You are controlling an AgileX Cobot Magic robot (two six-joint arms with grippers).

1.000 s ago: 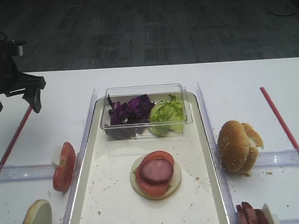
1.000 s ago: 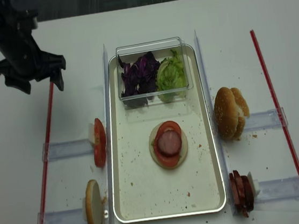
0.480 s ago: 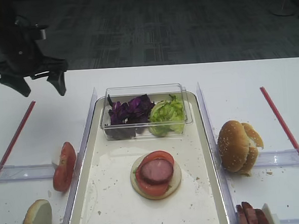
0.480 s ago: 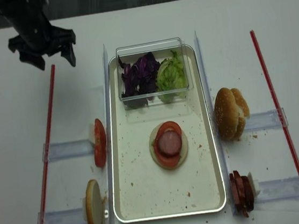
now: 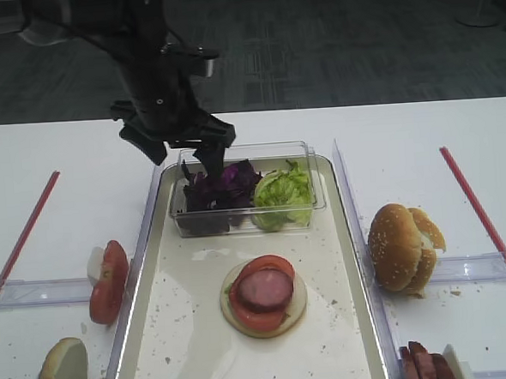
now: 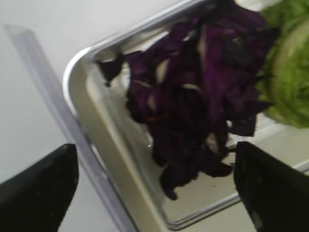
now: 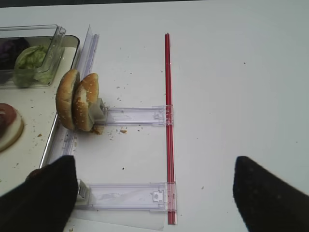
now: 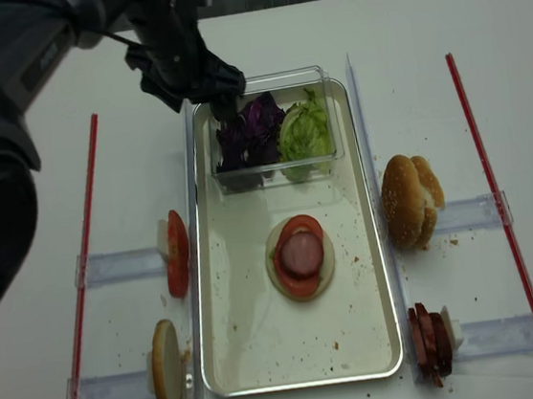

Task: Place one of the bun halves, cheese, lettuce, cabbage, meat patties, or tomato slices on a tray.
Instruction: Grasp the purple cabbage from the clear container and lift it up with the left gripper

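Observation:
My left gripper [image 5: 185,155] [image 8: 200,106] hangs open over the left end of a clear box [image 5: 242,149] at the tray's [image 5: 146,273] far end. Directly below, between its fingers, lies the purple cabbage [image 6: 193,96], with lettuce [image 5: 281,192] beside it. On the tray floor a pale bun half [image 5: 299,305] carries a tomato slice [image 5: 266,264] and a meat patty [image 5: 265,288]. My right gripper [image 7: 154,198] is open above bare table, near the sesame bun halves [image 7: 77,101]. No cheese is in view.
Clear racks flank the tray: tomato slices [image 5: 108,280] and a pale bun half [image 5: 62,373] on the left, sesame buns [image 5: 398,248] and meat patties [image 5: 418,364] on the right. Red strips [image 5: 23,229] [image 5: 487,222] lie along the outer sides.
My left arm swung right from the table's far left corner to above the cabbage end of the box, jaws open throughout. The food has not moved.

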